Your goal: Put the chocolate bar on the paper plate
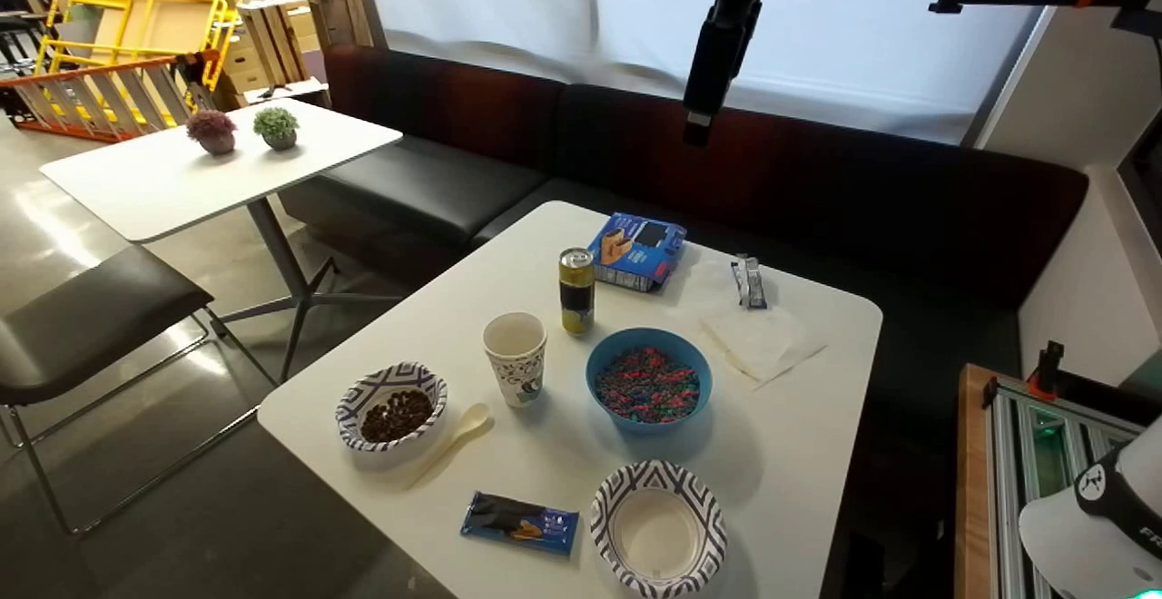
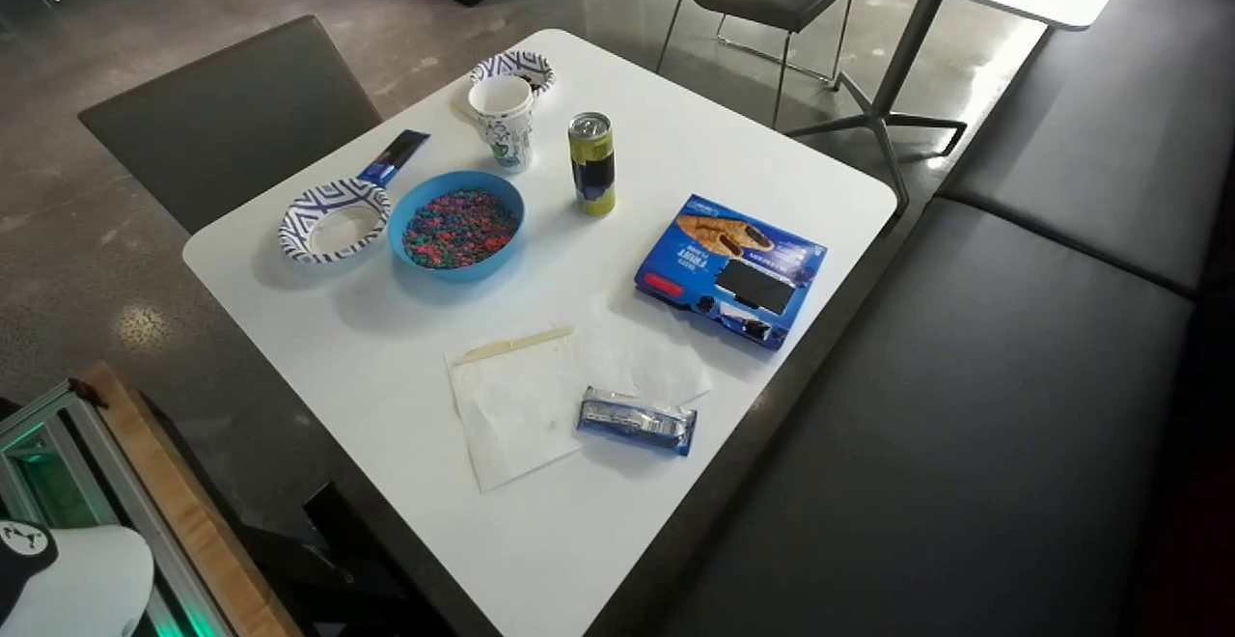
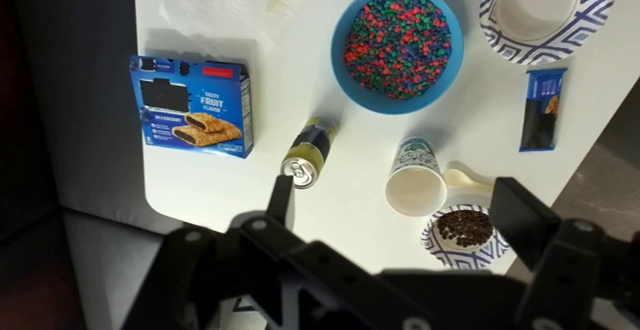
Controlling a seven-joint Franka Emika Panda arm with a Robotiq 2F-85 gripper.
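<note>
The chocolate bar (image 1: 519,523) is a flat dark blue packet lying on the white table near its edge. It also shows in an exterior view (image 2: 394,158) and in the wrist view (image 3: 542,110). The paper plate (image 1: 655,535) is white, bowl-shaped and dark-patterned at the rim, with nothing in it. It lies close beside the bar's end and also shows in an exterior view (image 2: 340,230) and the wrist view (image 3: 537,2). My gripper (image 1: 697,127) is high above the table, away from both. In the wrist view its fingers (image 3: 395,184) are wide apart with nothing between them.
A blue bowl (image 1: 649,427) of coloured pieces stands near the plate. A tall paper cup (image 1: 517,363), a can (image 1: 577,292), a patterned plate with brown pieces (image 1: 349,417) and a spoon (image 1: 454,436) stand or lie nearby. A blue box (image 2: 730,270), napkins (image 2: 516,425) and a silver-blue packet (image 2: 637,423) lie farther off.
</note>
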